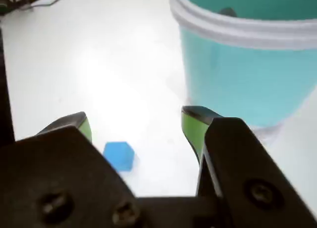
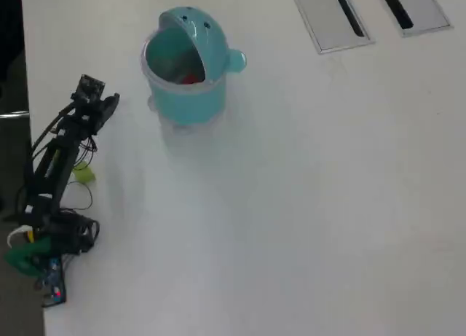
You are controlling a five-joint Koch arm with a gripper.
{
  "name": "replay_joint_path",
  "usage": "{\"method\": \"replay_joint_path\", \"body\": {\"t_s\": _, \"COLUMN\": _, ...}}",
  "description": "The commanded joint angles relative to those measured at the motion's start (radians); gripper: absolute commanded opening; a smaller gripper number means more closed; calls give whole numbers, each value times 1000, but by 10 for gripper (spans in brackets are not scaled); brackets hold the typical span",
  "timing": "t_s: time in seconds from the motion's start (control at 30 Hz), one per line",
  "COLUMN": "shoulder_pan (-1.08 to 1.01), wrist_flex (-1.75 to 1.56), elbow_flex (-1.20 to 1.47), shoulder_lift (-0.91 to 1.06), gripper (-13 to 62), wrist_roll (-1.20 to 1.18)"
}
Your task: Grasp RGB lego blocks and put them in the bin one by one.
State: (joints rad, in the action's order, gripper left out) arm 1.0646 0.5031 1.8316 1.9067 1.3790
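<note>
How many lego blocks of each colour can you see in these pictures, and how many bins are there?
Red block: 1, inside the bin
Blue block: 1, in the wrist view only
Yellow-green block: 1, beside the arm
Teal bin: 1
Total: 4 things (3 blocks and 1 bin)

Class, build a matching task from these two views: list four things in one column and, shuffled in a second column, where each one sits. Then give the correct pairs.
Column one:
1. blue block
2. red block
3. yellow-green block
4. bin

Column two:
A. inside the bin
B. on the table beside the arm in the overhead view
C. on the table between the open end effector fingers in the wrist view
D. standing on the white table, hood up

Pairs: 1-C, 2-A, 3-B, 4-D
</note>
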Motion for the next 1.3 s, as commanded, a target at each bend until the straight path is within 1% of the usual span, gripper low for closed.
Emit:
{"method": "replay_joint_path", "body": {"t_s": 0.0, "shoulder_pan": 32, "wrist_flex": -112, "elbow_flex": -35, "shoulder_lift": 12, "gripper": 338, "wrist_roll": -3}}
{"method": "replay_joint_path", "body": {"t_s": 0.23, "shoulder_pan": 129, "wrist_flex": -198, "elbow_flex": 15, "shoulder_lift": -8, "gripper": 338, "wrist_roll": -9}}
{"method": "replay_joint_path", "body": {"t_s": 0.47, "shoulder_pan": 206, "wrist_flex": -354, "elbow_flex": 43, "shoulder_lift": -89, "gripper": 338, "wrist_roll": -14}}
{"method": "replay_joint_path", "body": {"t_s": 0.9, "shoulder_pan": 311, "wrist_flex": -673, "elbow_flex": 20, "shoulder_lift": -330, "gripper": 338, "wrist_roll": -23}}
{"method": "replay_joint_path", "body": {"t_s": 1.1, "shoulder_pan": 304, "wrist_flex": -753, "elbow_flex": -25, "shoulder_lift": -453, "gripper": 338, "wrist_roll": -11}}
{"method": "replay_joint_path", "body": {"t_s": 1.13, "shoulder_pan": 279, "wrist_flex": -788, "elbow_flex": -28, "shoulder_lift": -506, "gripper": 340, "wrist_roll": 43}}
{"method": "replay_joint_path", "body": {"t_s": 1.27, "shoulder_pan": 264, "wrist_flex": -796, "elbow_flex": -28, "shoulder_lift": -548, "gripper": 340, "wrist_roll": 114}}
